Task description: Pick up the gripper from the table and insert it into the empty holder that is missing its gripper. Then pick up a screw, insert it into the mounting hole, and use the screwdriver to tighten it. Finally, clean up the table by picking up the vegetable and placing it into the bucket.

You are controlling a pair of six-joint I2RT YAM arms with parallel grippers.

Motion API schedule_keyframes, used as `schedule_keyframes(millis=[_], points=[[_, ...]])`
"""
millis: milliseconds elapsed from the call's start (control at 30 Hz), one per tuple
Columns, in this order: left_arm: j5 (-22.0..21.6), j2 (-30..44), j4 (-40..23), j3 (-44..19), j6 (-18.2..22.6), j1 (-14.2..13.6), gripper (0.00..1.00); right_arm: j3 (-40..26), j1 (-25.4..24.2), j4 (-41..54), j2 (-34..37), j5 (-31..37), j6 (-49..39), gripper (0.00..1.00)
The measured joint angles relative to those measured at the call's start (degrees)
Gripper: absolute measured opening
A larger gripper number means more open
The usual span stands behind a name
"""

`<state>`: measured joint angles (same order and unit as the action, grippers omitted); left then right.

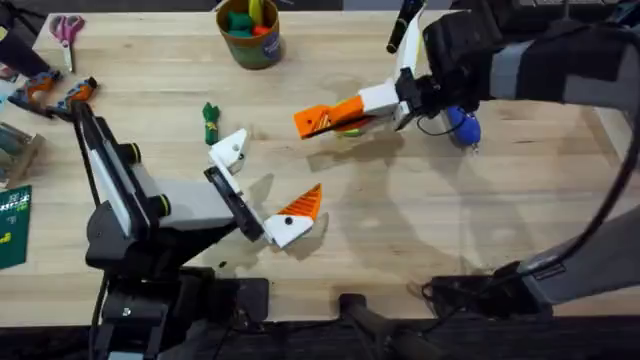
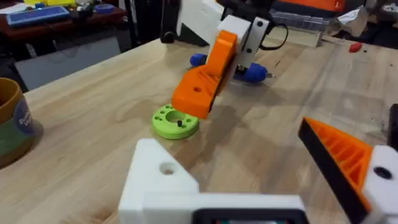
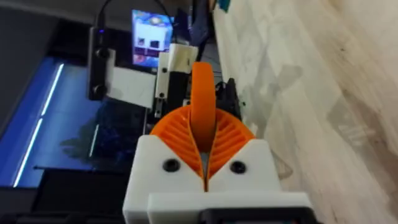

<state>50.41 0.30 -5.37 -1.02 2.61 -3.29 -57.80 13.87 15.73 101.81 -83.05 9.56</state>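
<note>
The right hand (image 1: pixel 345 113) is clenching the gripper (image 1: pixel 325 118), the orange fingertip piece, and carrying it above the middle of the worktop (image 1: pixel 400 230), tilted with its dark side showing along one edge. It is probably being held by one end so that the other end is free to slide into the holder (image 1: pixel 228 150), the bare white finger base of the left hand (image 1: pixel 262 190). That hand is lying released near the front edge of the worktop, its two fingers spread wide, one with its orange pad (image 1: pixel 303 205) fitted and the other without; spreading them is likely giving room for the insertion.

The left wrist view is showing what the overhead hides: a lime-green disc (image 2: pixel 176 121) sitting on the wood right beneath the carried piece, and the mounting hole (image 2: pixel 167 168) in the holder. The right wrist view is showing the ribbed pads (image 3: pixel 227 140) pressed against the piece from both sides. The screwdriver (image 1: pixel 462 127) is lying beyond the right hand, the vegetable (image 1: pixel 210 122) is well left of it, and the bucket (image 1: pixel 251 32) is standing at the far edge.
</note>
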Motion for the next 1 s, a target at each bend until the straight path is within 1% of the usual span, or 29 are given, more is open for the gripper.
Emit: schedule_keyframes(millis=[233, 467, 600, 867, 1000], points=[[0.0, 0.0, 0.0, 0.0, 0.0, 0.0, 0.986, 0.0, 0.4, -0.4, 3.0, -3.4, -5.4, 0.015], [0.0, 0.0, 0.0, 0.0, 0.0, 0.0, 0.986, 0.0, 4.4, -0.7, 3.4, -4.1, -6.1, 0.015], [0.0, 0.0, 0.0, 0.0, 0.0, 0.0, 0.986, 0.0, 6.1, -0.8, 3.4, -4.1, -4.9, 0.015], [0.2, 0.0, 0.0, 0.0, 0.0, 0.0, 0.986, -0.6, 6.3, -0.9, 3.4, -4.2, -1.0, 0.015], [0.5, 0.0, 0.0, 0.0, 0.0, 0.0, 0.985, -1.6, 8.0, -3.9, 3.4, -4.2, 0.8, 0.015]])
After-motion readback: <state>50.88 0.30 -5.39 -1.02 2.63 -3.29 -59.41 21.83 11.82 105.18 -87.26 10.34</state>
